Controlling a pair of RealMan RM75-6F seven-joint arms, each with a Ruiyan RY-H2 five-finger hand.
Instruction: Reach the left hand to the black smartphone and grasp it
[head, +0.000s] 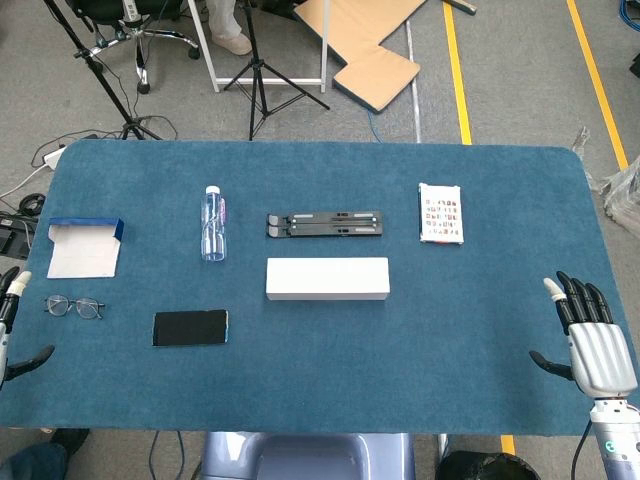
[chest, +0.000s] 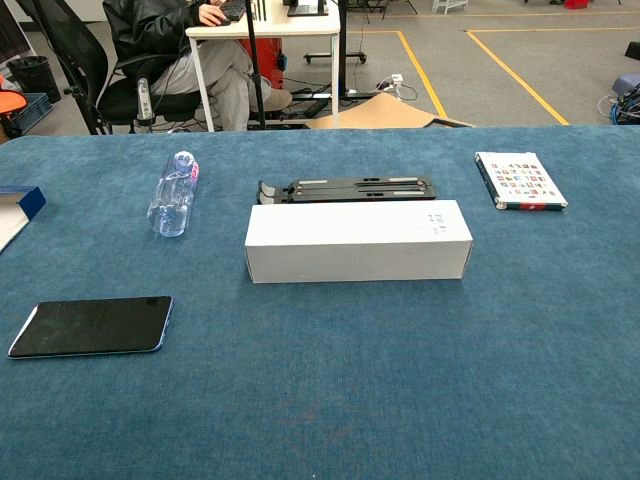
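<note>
Reaching from where my left hand (head: 12, 325) sits at the near left edge of the table (head: 480, 390), fingers spread apart and holding nothing, I judge the main risk to be the eyeglasses (head: 74, 306), which lie just beyond and inboard of those fingertips, between them and my target; a low sweep could snag the thin wire frame and drag it. The black smartphone (head: 190, 327) lies flat on the blue carpet-like cover further inboard of the fingers, apart from everything, a thin glossy slab with rounded corners. I expect so flat a thing on napped fabric to be hard to get fingers under; they may skate over the slick glass or push it along instead of closing on its edges. My right hand (head: 590, 335) hovers at the opposite near edge, fingers likewise spread and empty. Beyond my left fingers sits an open blue-and-white cardboard box (head: 84, 247); further off and inboard lie a clear plastic bottle (head: 213, 223) on its side, a long white carton (head: 327, 278), a black folded stand (head: 325, 224), and, far toward the right hand, a small printed booklet (head: 441, 212).
</note>
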